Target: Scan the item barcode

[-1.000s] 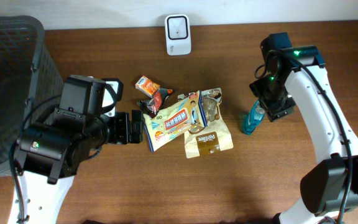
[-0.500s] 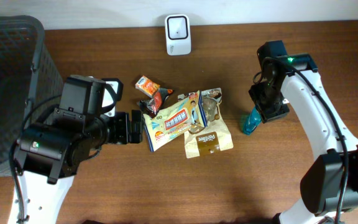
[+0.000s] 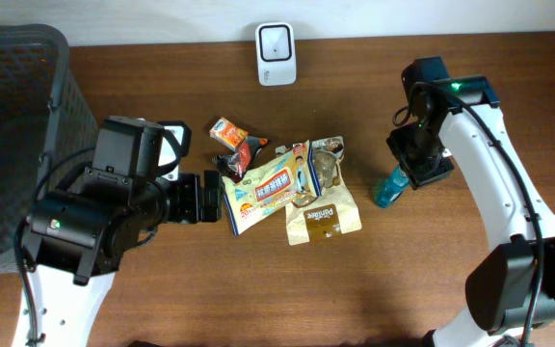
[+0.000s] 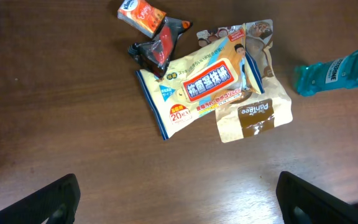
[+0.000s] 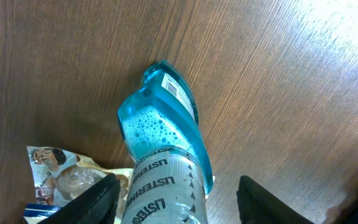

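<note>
Your right jaws straddle the neck end of the blue mouthwash bottle (image 5: 160,134), which stands upright on the bench (image 3: 403,289) just right of the snack packets (image 3: 292,191). Its long axis runs away from the wrist, barcode label (image 5: 174,88) at the far end. Clamped or merely bracketing, the view leaves unclear. Your left jaws stand wide, well apart.

A brown wooden table (image 3: 432,280) with visible grain fills the view, unevenly lit. A pale strip (image 3: 162,19) runs along its far edge.
</note>
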`<state>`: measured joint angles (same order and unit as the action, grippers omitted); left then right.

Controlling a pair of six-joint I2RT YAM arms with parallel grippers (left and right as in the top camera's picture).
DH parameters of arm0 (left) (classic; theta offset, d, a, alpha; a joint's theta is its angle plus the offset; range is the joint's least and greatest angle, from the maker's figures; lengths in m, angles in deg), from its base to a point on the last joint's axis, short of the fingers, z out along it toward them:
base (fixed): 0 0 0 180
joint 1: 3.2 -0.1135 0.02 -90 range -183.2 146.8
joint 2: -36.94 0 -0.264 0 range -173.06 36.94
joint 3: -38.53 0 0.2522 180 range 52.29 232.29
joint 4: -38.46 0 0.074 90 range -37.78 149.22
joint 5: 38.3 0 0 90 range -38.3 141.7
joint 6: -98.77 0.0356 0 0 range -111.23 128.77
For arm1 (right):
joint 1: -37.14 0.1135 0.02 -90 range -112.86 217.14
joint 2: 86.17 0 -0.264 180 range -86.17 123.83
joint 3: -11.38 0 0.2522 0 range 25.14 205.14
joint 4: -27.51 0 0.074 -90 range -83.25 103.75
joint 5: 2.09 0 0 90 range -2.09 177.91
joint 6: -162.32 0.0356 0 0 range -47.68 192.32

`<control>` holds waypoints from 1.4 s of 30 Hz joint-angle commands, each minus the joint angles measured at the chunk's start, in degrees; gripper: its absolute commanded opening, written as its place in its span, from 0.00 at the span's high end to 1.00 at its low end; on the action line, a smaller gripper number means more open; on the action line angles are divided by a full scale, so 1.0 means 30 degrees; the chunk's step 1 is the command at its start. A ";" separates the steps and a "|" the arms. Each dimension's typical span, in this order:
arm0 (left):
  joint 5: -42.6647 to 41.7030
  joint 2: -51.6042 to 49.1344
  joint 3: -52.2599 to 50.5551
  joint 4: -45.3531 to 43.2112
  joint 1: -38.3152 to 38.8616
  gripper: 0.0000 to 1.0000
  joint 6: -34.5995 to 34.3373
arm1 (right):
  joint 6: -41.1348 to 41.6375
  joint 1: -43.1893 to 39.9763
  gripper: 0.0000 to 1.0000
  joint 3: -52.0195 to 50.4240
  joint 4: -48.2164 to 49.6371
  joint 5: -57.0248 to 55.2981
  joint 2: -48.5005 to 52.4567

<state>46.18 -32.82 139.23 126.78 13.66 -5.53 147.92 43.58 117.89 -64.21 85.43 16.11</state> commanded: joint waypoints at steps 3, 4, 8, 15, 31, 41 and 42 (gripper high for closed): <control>0.0146 0.0022 0.0117 0.0029 -0.0044 0.01 0.0240 | -0.1719 0.0102 0.53 0.0393 -0.0022 -0.0408 -0.0321; 0.0153 0.0022 0.0117 0.0029 -0.0044 0.01 0.0233 | -0.1967 0.0102 0.53 0.0393 -0.0015 -0.0408 -0.0321; 0.0146 0.0022 0.0117 0.0029 -0.0044 0.01 0.0233 | -0.3308 0.0102 0.52 0.0393 0.0146 -0.0430 -0.0299; 0.0153 0.0022 0.0117 0.0029 -0.0044 0.01 0.0240 | -0.7111 0.0102 0.72 0.0386 0.0255 -0.0903 -0.0299; 0.0153 0.0022 0.0117 0.0029 -0.0044 0.01 0.0233 | -1.4433 0.0102 0.86 0.0393 0.1195 -0.0969 -0.0299; 0.0146 0.0022 0.0117 0.0029 -0.0044 0.01 0.0233 | -2.6709 0.0102 0.89 0.0393 0.3993 -0.0175 -0.0299; 0.0146 0.0022 0.0117 0.0036 -0.0044 0.01 0.0233 | -2.7430 0.0102 0.89 0.0393 0.4350 -0.0175 -0.0299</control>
<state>46.18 -32.82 139.23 126.78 13.66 -5.53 81.25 43.58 118.04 -53.30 84.58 16.02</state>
